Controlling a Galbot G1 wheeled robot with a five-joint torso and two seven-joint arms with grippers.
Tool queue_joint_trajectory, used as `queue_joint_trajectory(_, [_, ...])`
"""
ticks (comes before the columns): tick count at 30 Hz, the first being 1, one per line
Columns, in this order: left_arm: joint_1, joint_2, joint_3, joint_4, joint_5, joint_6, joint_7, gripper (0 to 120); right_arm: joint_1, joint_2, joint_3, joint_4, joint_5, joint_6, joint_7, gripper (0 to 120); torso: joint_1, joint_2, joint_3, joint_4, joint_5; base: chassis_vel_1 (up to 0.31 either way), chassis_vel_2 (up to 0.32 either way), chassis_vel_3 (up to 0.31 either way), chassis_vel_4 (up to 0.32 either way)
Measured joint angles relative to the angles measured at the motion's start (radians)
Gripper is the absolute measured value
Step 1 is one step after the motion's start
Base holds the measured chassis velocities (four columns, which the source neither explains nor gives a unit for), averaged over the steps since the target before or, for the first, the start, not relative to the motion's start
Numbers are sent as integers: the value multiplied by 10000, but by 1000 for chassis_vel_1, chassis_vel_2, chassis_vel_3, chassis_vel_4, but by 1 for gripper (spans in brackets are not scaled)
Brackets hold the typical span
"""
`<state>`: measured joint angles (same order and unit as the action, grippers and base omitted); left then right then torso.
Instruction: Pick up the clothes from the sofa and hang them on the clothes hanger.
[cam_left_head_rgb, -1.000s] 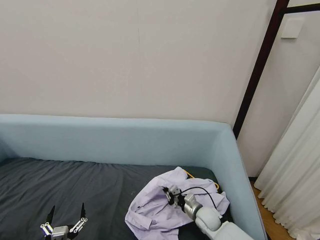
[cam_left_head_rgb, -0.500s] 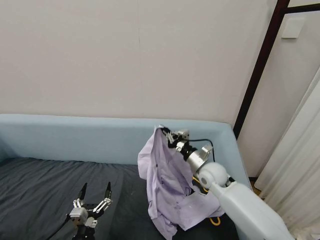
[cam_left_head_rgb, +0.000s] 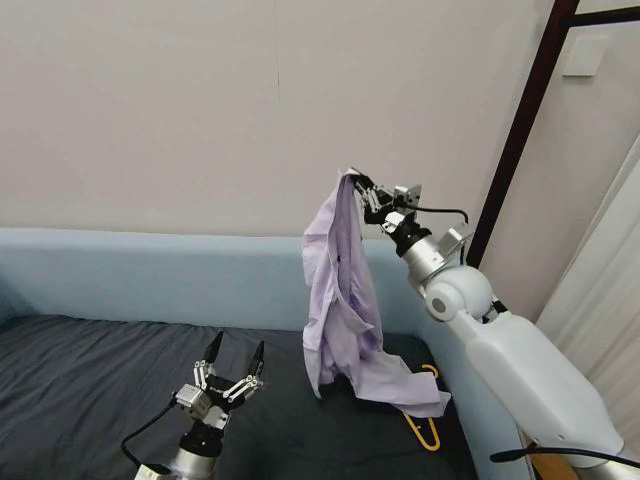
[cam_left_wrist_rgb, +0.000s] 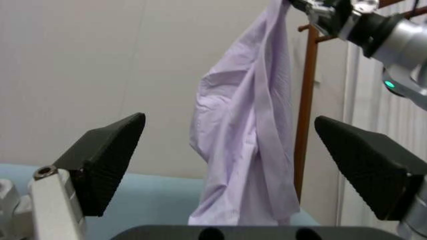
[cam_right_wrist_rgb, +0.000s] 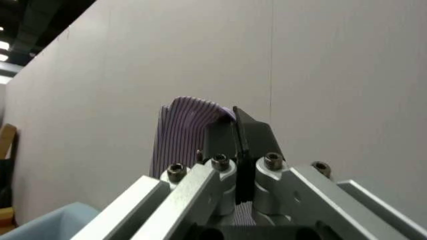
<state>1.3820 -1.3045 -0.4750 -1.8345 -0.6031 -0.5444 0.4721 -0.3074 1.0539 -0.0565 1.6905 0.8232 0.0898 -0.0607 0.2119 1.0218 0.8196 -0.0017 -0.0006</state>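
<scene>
Aloft, right arm outstretched, shirt in fingers.

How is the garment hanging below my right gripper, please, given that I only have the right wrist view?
Observer: The lilac shirt hangs full length from the right gripper, which is high above the sofa's backrest.
Operator: Is its hem off the seat?
Observer: I cannot tell. The hem ends low beside a yellow hanger lying on the dark seat.
Operator: Where is the left arm?
Observer: The left gripper is low over the seat, fingers open, apart from the shirt.
</scene>
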Motion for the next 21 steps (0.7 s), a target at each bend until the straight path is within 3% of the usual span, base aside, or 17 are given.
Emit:
queue_joint_trajectory(5, [-361,547,-104,255,26,24,638,100,565,235,-319,-166,201,-4,105,0,0,0,0,13,-1,0,0,0,0])
queue_joint_trajectory(11, [-1149,1215,-93,937,170,-31,1562,100,1205,402,-693,-421,498,11,268,0,0,0,0,4,-2,0,0,0,0])
queue_joint_trajectory(21, [-3156,1903,922,2352,-9,93,2202,100,1377,528,-890,-889,441,-65,451,0,1,0,1,2,0,0,0,0,0])
